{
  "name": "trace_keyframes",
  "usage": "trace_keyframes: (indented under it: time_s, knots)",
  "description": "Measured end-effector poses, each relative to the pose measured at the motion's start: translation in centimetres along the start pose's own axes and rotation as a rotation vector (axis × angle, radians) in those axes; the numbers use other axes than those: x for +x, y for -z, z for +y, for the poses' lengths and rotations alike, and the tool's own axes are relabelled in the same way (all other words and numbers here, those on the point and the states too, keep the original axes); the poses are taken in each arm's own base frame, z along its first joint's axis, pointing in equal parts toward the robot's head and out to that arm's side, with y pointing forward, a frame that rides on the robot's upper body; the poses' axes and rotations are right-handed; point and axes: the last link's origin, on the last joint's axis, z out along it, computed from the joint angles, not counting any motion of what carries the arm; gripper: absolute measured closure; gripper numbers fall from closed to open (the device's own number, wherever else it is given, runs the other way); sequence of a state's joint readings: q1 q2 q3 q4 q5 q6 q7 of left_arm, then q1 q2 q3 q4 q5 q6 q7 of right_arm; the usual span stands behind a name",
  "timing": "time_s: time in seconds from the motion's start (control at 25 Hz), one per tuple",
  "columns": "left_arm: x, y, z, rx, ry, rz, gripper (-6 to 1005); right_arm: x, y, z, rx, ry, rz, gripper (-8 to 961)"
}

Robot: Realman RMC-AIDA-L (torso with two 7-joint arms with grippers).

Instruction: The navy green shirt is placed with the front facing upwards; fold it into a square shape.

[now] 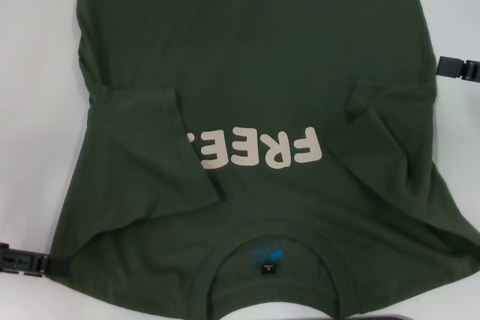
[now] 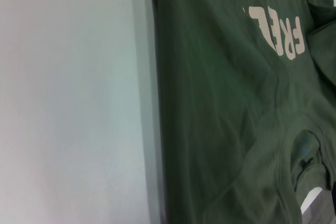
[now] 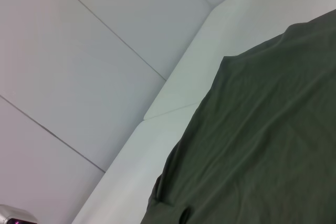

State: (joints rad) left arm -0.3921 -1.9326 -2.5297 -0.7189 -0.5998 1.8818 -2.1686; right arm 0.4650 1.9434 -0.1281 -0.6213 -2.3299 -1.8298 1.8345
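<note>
The navy green shirt [image 1: 255, 50] lies front up on the white table [image 1: 37, 73], its round collar [image 1: 225, 256] toward me with a small black neck label [image 1: 266, 267]. Both short sleeves are folded inward: the left sleeve [image 1: 150, 133] covers the end of the cream "FREE" lettering [image 1: 262, 151], and the right sleeve [image 1: 382, 121] lies beside it. My left gripper [image 1: 30, 262] sits at the shirt's near-left edge. My right gripper [image 1: 456, 69] is at the shirt's right side edge. The left wrist view shows the shirt [image 2: 220, 119] with its lettering [image 2: 278, 32]. The right wrist view shows plain green cloth [image 3: 262, 145].
The white table [image 2: 68, 103] runs out to the left of the shirt. In the right wrist view the table [image 3: 173, 93] ends against a pale panelled wall [image 3: 79, 51]. A dark strip [image 1: 420, 314] shows at the near edge below the collar.
</note>
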Motion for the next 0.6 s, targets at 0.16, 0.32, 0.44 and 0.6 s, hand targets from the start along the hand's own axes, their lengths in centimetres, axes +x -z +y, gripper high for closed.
trace_keyframes:
  time_s: [0.16,0.32,0.44,0.6]
  knots:
    - [0.02,-0.05,0.01,0.001,-0.001,0.001,100,-0.03,-0.03,0.01,-0.001,0.001,0.001,252]
    - [0.01,0.0,-0.03,0.003,0.0,0.002,100,-0.06,-0.05,0.02,-0.001,0.002,0.0,252]
    - [0.03,0.08,-0.05,0.005,0.0,0.003,100,-0.13,-0.1,0.04,-0.002,0.003,0.0,252]
    - [0.16,0.26,-0.06,0.008,-0.002,0.004,100,-0.23,-0.18,0.06,-0.004,0.005,0.0,252]
